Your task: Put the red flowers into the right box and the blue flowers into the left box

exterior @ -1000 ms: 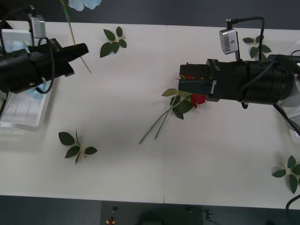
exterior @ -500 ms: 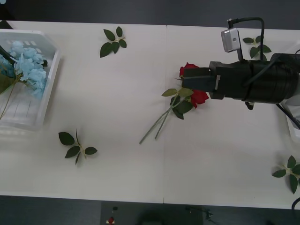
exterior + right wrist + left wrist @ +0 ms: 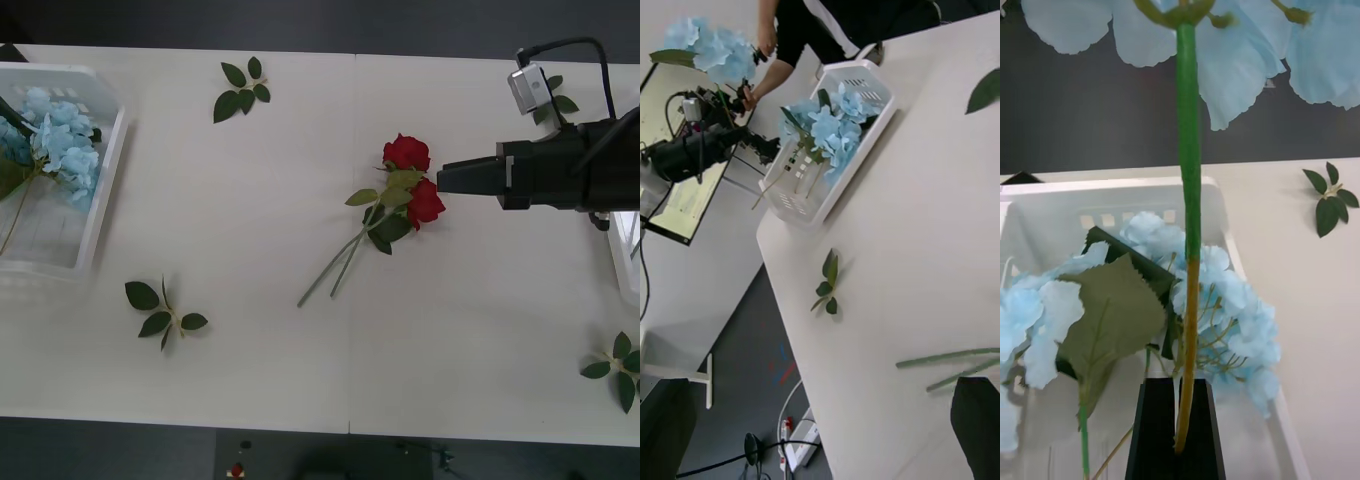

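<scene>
Two boxes, two ways this goes sideways. Your left box [image 3: 108, 165] holds a heap of blue hydrangeas [image 3: 60, 150], and your left gripper [image 3: 1174, 394] is clamped on one more hydrangea stem [image 3: 1187, 150] above it. Let go from that height and it could bounce off the pile onto the table [image 3: 300, 380]. The right box [image 3: 622, 255] is just a rim at the table's edge. Two red roses [image 3: 405, 152] lie mid-table with stems crossed, just beside your right gripper [image 3: 440, 180], whose fingers look apart. Pinch one and the other may drag along or drop halfway.

White table [image 3: 300, 380] bears red flowers [image 3: 410, 180], left box [image 3: 105, 160].
</scene>
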Robot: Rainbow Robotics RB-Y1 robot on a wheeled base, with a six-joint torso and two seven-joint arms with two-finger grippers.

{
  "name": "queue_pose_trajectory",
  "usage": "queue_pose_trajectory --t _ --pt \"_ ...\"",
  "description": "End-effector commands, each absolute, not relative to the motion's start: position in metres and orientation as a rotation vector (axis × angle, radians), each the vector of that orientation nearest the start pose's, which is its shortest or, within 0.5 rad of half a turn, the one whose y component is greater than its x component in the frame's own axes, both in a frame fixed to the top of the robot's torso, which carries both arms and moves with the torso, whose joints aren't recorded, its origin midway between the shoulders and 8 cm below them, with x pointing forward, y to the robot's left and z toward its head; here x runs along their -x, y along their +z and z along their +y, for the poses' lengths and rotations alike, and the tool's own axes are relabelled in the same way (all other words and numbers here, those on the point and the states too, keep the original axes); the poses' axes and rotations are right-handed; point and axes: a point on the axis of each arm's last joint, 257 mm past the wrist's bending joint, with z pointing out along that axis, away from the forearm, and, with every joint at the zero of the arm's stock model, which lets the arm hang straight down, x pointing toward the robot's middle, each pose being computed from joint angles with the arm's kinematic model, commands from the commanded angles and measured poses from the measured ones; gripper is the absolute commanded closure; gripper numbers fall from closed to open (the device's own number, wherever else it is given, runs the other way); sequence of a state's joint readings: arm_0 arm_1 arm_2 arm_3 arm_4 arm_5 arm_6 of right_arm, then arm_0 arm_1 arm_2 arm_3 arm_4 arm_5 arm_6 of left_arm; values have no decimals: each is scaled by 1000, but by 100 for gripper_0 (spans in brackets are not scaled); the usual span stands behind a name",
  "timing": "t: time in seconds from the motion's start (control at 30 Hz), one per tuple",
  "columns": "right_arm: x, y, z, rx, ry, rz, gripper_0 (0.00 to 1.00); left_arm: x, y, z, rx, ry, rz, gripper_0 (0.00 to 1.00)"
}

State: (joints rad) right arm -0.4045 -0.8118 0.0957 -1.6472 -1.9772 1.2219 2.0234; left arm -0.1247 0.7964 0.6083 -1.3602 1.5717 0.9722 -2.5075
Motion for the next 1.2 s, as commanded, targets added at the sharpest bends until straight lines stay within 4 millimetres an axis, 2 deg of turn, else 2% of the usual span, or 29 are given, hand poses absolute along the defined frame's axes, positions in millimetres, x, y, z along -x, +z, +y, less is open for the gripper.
queue_pose_trajectory --t 0.03,0.17,0.2,0.23,0.27,0.3,0.43,0.63,0.73,0.87,0.9,0.93,0.97,1.07,1.17,1.2 --pt "-420 -68 -121 749 1262 2017 0 -488 -63 549 -195 -62 1762 100" --pt "-416 -71 -122 699 1276 2090 0 -488 -65 550 -203 -55 1764 97" --pt "-415 -72 -121 681 1272 2118 0 -488 -64 550 -203 -56 1762 80" --pt "-415 -73 -120 679 1264 2129 0 -487 -65 550 -200 -61 1762 69" --pt "-416 -75 -119 671 1247 2153 0 -488 -63 547 -204 -68 1757 49" --pt "-417 -77 -117 662 1231 2176 0 -488 -63 546 -202 -74 1755 36" --pt "-424 -85 -108 591 1186 2278 0 -488 -63 543 -202 -87 1750 18" --pt "-455 -105 -84 388 1039 2427 0 -490 -62 535 -209 -119 1740 12" --pt "-475 -120 -73 202 977 2486 0 -489 -57 519 -235 -180 1719 12" --pt "-507 -149 -63 -65 878 2549 0 -487 -44 474 -343 -266 1684 12" --pt "-507 -149 -63 -65 878 2549 0 -487 -44 474 -343 -266 1684 12" --pt "-527 -162 -61 -205 832 2560 0 -488 -37 451 -399 -285 1663 12" --pt "-536 -168 -60 -259 812 2562 0 -488 -35 440 -423 -296 1655 12" --pt "-567 -181 -61 -402 736 2552 0 -487 -30 401 -523 -321 1635 12" --pt "-589 -185 -63 -476 687 2533 0 -486 -34 369 -617 -338 1643 12" --pt "-597 -189 -66 -504 657 2531 0 -485 -37 353 -666 -349 1652 12"
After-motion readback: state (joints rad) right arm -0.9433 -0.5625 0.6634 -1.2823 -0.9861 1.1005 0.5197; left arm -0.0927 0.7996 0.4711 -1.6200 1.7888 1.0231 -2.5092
